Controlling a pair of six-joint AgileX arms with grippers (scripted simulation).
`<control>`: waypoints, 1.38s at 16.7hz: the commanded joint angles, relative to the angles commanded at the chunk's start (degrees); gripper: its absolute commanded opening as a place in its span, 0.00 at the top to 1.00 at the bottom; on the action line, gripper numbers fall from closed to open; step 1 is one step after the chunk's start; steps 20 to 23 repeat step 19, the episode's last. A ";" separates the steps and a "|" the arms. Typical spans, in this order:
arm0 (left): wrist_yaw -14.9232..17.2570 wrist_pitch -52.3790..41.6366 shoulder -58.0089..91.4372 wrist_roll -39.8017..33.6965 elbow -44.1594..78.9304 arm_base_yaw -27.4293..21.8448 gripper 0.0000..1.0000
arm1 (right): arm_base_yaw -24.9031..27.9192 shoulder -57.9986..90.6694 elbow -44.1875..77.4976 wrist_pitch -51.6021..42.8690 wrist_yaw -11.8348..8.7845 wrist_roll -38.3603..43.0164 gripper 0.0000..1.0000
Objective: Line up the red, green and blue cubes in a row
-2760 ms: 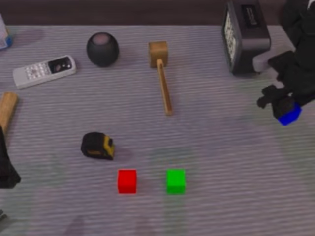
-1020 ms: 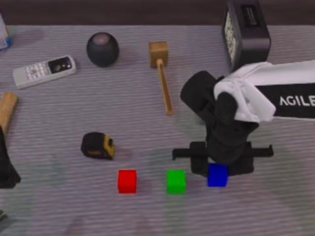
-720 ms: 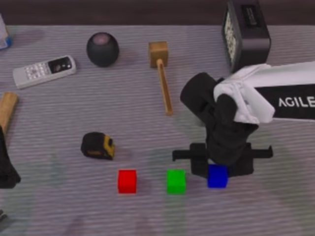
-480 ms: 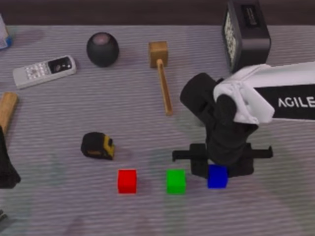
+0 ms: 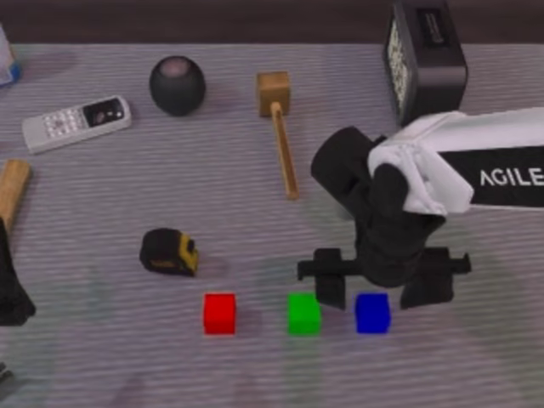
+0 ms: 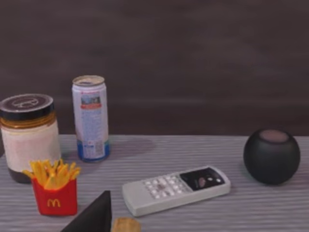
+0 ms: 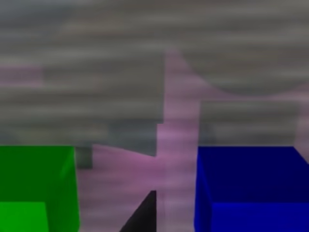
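Note:
The red cube (image 5: 219, 313), green cube (image 5: 303, 313) and blue cube (image 5: 372, 313) stand in a row on the table near its front edge, with small gaps between them. My right gripper (image 5: 377, 291) hangs over the blue cube, open, one finger on each side of the cube and touching nothing. The right wrist view shows the green cube (image 7: 34, 188) and the blue cube (image 7: 251, 188) close up, with table between them. My left arm (image 5: 10, 293) is parked at the table's left edge.
A black-and-yellow tape measure (image 5: 169, 252) lies behind the red cube. Farther back are a wooden mallet (image 5: 280, 136), a dark round speaker (image 5: 177, 85), a remote (image 5: 76, 122) and a black box (image 5: 425, 59). The left wrist view shows a jar (image 6: 27, 135), can (image 6: 90, 118) and fries (image 6: 53, 188).
My right arm brought the blue cube from the table's right side to just right of the green cube. Its fingers have now spread apart and let the cube go.

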 joint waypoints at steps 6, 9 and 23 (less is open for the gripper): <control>0.00 0.00 0.00 0.00 0.00 0.00 0.00 | 0.00 0.00 0.00 0.00 0.00 0.00 0.00; 0.00 0.00 0.00 0.00 0.00 0.00 0.00 | -0.08 -0.05 0.01 -0.01 0.00 0.00 0.00; 0.00 0.00 0.00 0.00 0.00 0.00 0.00 | 0.66 -6.44 8.12 -14.51 -0.04 0.08 0.00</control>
